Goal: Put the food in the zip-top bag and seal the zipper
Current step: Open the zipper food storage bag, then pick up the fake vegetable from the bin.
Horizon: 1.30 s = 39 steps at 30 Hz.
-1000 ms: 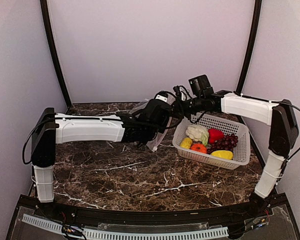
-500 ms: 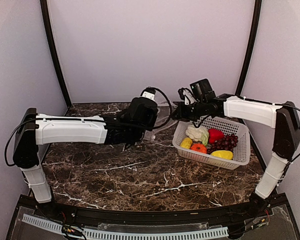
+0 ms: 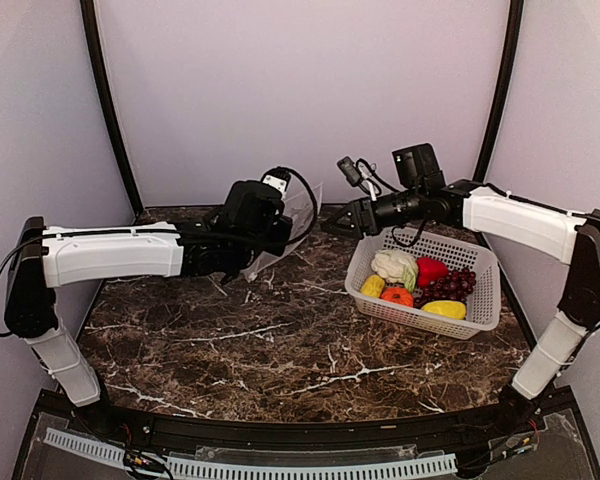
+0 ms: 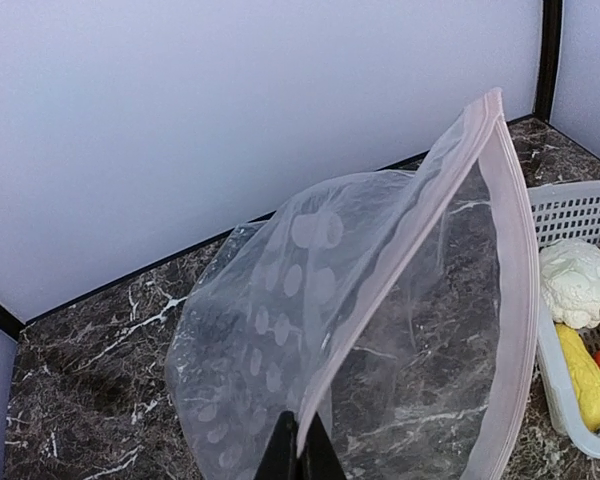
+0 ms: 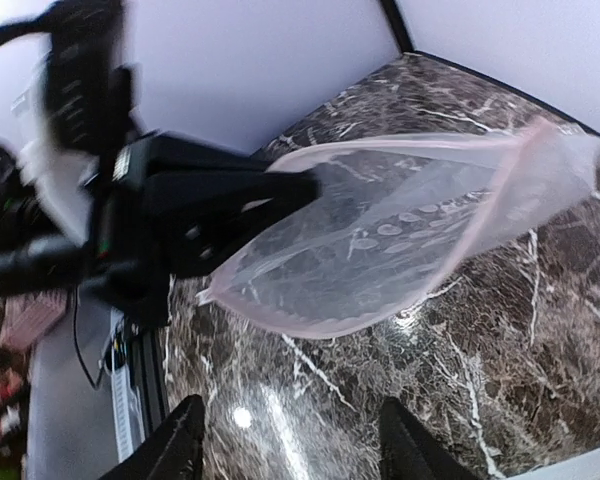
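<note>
Near right: white basket (image 3: 420, 322) on the marble table (image 3: 280, 350), all the food in it: two yellow pieces (image 3: 444, 309), orange-red round one (image 3: 397, 297), cauliflower (image 3: 393, 265), red pepper (image 3: 431, 270), grapes (image 3: 460, 284). Further back, centre: left gripper (image 4: 300, 452) pinched tight on the zipper (image 4: 517, 280) edge of the zip-top bag (image 4: 310, 330). Bag is held up with its mouth gaping (unsealed), facing the basket. Right gripper (image 5: 292, 425) has jaws apart, gripping nothing, near the bag's right side, not touching.
</note>
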Motion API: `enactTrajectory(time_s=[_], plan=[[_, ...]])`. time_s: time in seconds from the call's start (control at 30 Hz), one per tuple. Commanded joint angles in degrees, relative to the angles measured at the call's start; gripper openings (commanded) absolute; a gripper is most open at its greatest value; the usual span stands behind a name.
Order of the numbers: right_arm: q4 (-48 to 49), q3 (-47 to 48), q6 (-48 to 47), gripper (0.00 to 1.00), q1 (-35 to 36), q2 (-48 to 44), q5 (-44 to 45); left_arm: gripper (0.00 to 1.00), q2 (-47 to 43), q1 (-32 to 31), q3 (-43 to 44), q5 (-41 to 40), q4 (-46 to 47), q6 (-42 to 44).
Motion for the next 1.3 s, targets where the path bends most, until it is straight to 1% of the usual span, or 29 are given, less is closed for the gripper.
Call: enactTrajectory(time_s=[0.0, 0.07, 0.17, 0.33, 0.5, 0.57, 0.7, 0.83, 0.9, 0.97, 1.07, 1.17, 1.27], plan=[[-9.9, 3.9, -18.2, 0.60, -0.5, -5.4, -7.7, 0.01, -4.6, 2.7, -2.4, 5.5, -3.4, 1.3], [-15.1, 4.3, -24.1, 0.62, -0.7, -6.8, -5.6, 0.01, -5.8, 4.0, -4.1, 7.2, -2.8, 2.1], [-19.6, 3.0, -31.5, 0.63, -1.4, -8.7, 0.4, 0.01, -7.0, 5.5, -5.7, 9.7, -2.5, 2.5], [-21.9, -1.1, -40.9, 0.61, -3.0, -9.7, 15.4, 0.01, -8.8, 5.8, -6.3, 14.6, -5.0, 0.2], [-23.4, -2.4, -44.1, 0.58, -5.2, -5.4, 27.5, 0.01, -9.0, 5.9, -7.6, 17.8, -5.4, -1.9], [-23.4, -2.9, -44.6, 0.58, -6.2, -3.8, 30.6, 0.01, -8.7, 5.9, -7.0, 18.6, -6.2, -2.2], [-21.3, -4.2, -45.6, 0.58, -6.5, -1.4, 36.7, 0.01, -8.2, 5.9, -7.5, 17.7, -5.8, -2.1], [-20.6, -4.7, -47.3, 0.63, -6.4, 0.5, 40.0, 0.01, -7.3, 5.9, -7.1, 18.7, -6.4, -2.6], [-20.6, -4.7, -48.3, 0.73, -6.4, 1.4, 40.8, 0.01, -7.1, 5.9, -7.0, 19.0, -6.6, -2.8], [-20.5, -4.8, -48.8, 0.82, -6.4, 2.1, 43.5, 0.01, -6.9, 5.9, -7.0, 19.2, -6.7, -3.0], [-19.9, -6.0, -50.3, 0.90, -6.3, 2.3, 44.9, 0.01, -6.6, 5.9, -6.9, 19.2, -6.9, -3.0], [-17.3, -8.0, -51.8, 0.90, -5.8, 2.6, 48.9, 0.01, -6.7, 5.9, -6.6, 19.4, -7.2, -3.2], [-15.0, -9.3, -52.6, 0.84, -5.5, 3.4, 51.5, 0.01, -6.7, 5.9, -6.7, 19.3, -7.3, -3.2]])
